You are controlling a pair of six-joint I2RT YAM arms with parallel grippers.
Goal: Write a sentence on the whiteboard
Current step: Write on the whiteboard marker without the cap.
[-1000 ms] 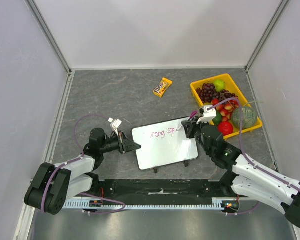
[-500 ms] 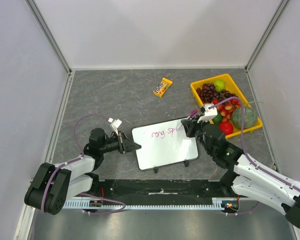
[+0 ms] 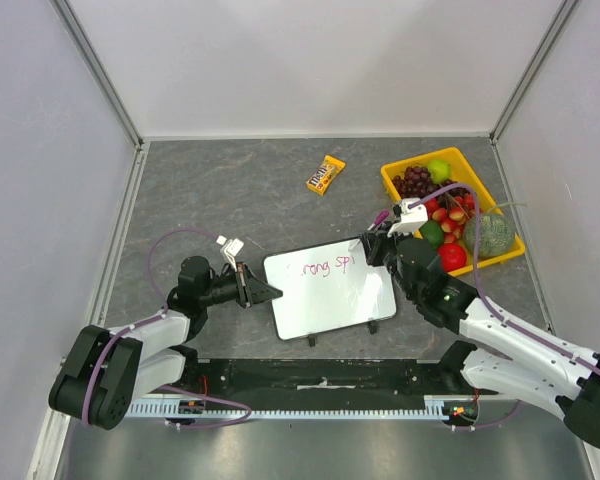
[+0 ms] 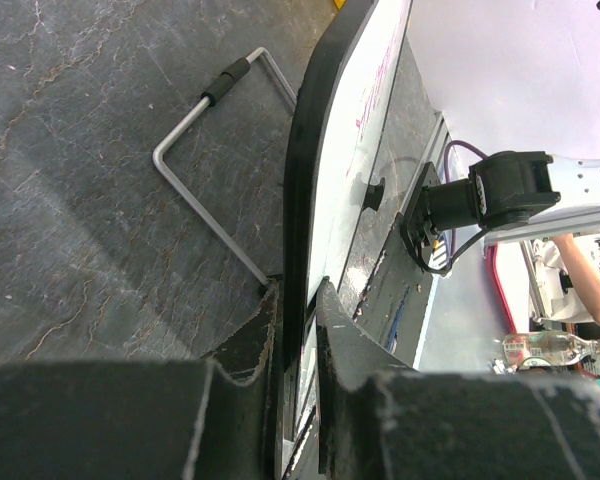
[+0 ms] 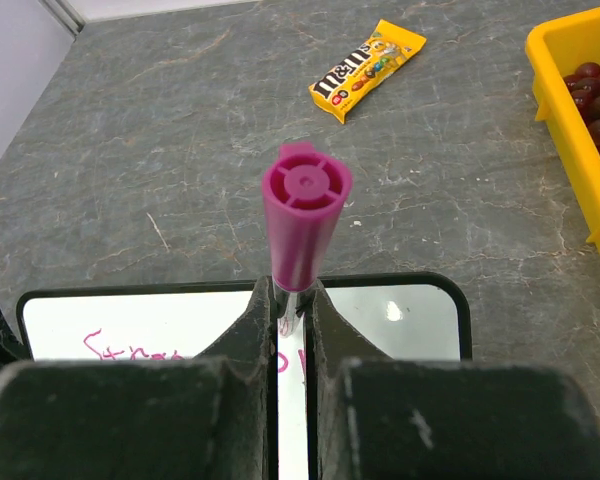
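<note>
The whiteboard point(image 3: 330, 290) stands tilted in the middle of the table on small black feet. Pink writing, the sentence point(image 3: 326, 267), runs along its upper part and reads roughly "rong spi". My left gripper point(image 3: 272, 293) is shut on the board's left rim point(image 4: 305, 190), seen edge-on in the left wrist view. My right gripper point(image 3: 373, 250) is shut on a pink marker point(image 5: 302, 225) standing upright over the board's upper right part point(image 5: 400, 315). The marker's tip is hidden between the fingers point(image 5: 248, 330). Pink letters point(image 5: 130, 348) show at the left of the right wrist view.
A yellow tray point(image 3: 412, 163) of fruit with grapes point(image 3: 415, 183) and a melon point(image 3: 492, 236) stands at the right, close to my right arm. A candy packet point(image 3: 326, 173) lies behind the board. White walls enclose the table. A wire stand point(image 4: 205, 170) props up the board.
My right gripper has shifted a little up along the board with the marker, and one more pink stroke has been added after "sp". The left arm has not moved.
</note>
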